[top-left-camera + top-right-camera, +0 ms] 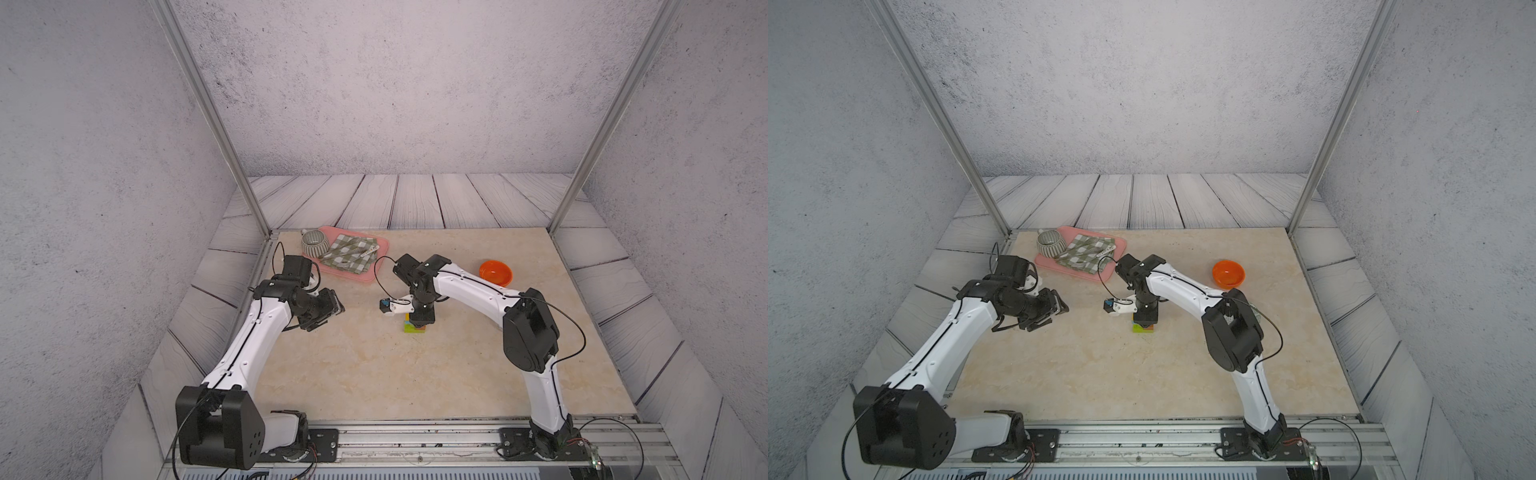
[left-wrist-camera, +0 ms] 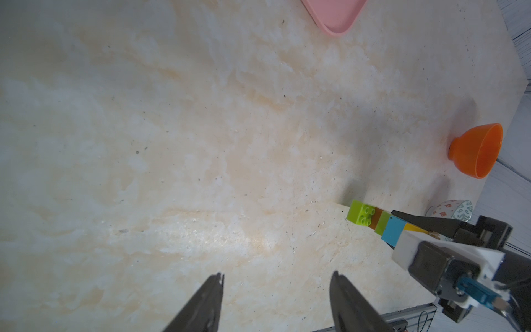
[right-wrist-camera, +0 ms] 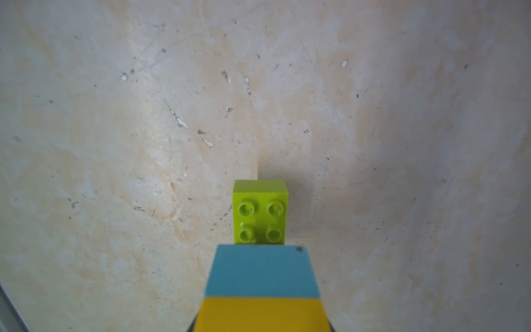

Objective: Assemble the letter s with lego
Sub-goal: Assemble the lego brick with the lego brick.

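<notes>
Risk: right gripper (image 1: 420, 319), clamped on yellow brick (image 3: 263, 314) atop the letter s (image 1: 411, 327) mid-frame, may topple it w/ any sideways pull; left gripper (image 1: 328, 313), centre-left, jaws apart, empty.

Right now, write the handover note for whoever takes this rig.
Left tool: open, empty, above the table, apart from the stack.
Right tool: shut on the top of the lego stack.
Stack: upright on the table, mid-workspace; lime-green base brick, then brown, green, blue, yellow.
Done: all five bricks appear joined.
Left: probably let go, back off, check the S stands.
</notes>
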Action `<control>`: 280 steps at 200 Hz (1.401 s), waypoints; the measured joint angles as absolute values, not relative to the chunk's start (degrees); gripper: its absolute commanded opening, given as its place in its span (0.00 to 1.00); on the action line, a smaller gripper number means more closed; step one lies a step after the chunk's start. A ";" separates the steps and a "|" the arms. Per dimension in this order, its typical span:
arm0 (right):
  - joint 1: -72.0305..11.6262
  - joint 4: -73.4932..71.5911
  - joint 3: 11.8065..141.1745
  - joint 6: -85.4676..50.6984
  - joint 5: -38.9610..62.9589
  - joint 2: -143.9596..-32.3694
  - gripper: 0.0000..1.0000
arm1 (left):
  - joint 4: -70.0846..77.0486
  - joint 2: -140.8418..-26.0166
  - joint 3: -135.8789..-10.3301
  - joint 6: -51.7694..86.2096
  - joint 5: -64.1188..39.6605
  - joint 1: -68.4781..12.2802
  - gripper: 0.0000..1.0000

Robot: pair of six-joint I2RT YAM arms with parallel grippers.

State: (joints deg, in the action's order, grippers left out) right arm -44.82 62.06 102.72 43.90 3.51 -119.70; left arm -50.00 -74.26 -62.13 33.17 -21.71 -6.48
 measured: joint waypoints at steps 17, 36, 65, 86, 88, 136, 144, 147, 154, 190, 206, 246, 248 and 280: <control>-44.82 60.62 101.34 43.42 3.51 -119.70 0.24 | -49.98 -74.26 -62.13 33.17 -21.69 -6.48 0.64; -44.82 59.33 99.66 43.00 3.44 -119.70 0.27 | -50.00 -74.26 -62.13 33.17 -21.71 -6.48 0.64; -44.82 57.87 98.65 42.41 2.96 -119.72 0.30 | -50.00 -74.26 -62.13 33.17 -21.71 -6.48 0.64; -44.82 56.64 97.95 42.02 2.81 -119.72 0.34 | -50.00 -74.26 -62.13 33.19 -21.71 -6.48 0.64; -44.82 56.58 97.89 42.00 2.81 -119.72 0.34 | -50.00 -74.26 -62.13 33.17 -21.71 -6.48 0.64; -44.88 56.31 97.82 42.00 2.39 -119.72 0.41 | -49.98 -74.26 -62.13 33.17 -21.91 -6.48 0.64; -44.88 56.21 97.82 42.00 2.24 -119.72 0.43 | -49.98 -74.26 -62.13 33.17 -21.93 -6.48 0.64; -44.88 56.14 97.82 41.98 2.17 -119.72 0.43 | -50.00 -74.26 -62.13 33.17 -21.93 -6.48 0.64; -44.88 56.03 97.80 42.00 1.93 -119.72 0.44 | -49.98 -74.26 -62.13 33.17 -21.93 -6.48 0.64; -44.88 55.75 97.80 42.00 1.34 -119.72 0.50 | -50.00 -74.26 -62.13 33.17 -22.06 -6.48 0.64; -44.88 55.64 97.80 42.00 1.34 -119.72 0.56 | -49.98 -74.26 -62.13 33.17 -22.13 -6.48 0.64; -44.86 55.59 98.04 41.98 1.37 -119.66 0.71 | -50.00 -74.26 -62.13 33.17 -22.13 -6.46 0.64; -44.86 55.59 98.08 42.04 1.37 -119.63 0.72 | -50.00 -74.26 -62.13 33.17 -22.13 -6.46 0.64; -44.38 55.31 98.10 41.80 1.78 -117.10 0.74 | -50.00 -74.26 -62.13 33.17 -22.13 -6.46 0.64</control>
State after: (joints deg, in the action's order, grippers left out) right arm -44.38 55.31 98.10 41.80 1.78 -117.10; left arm -50.00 -74.26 -62.13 33.17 -22.13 -6.46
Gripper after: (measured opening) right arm 0.731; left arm 0.643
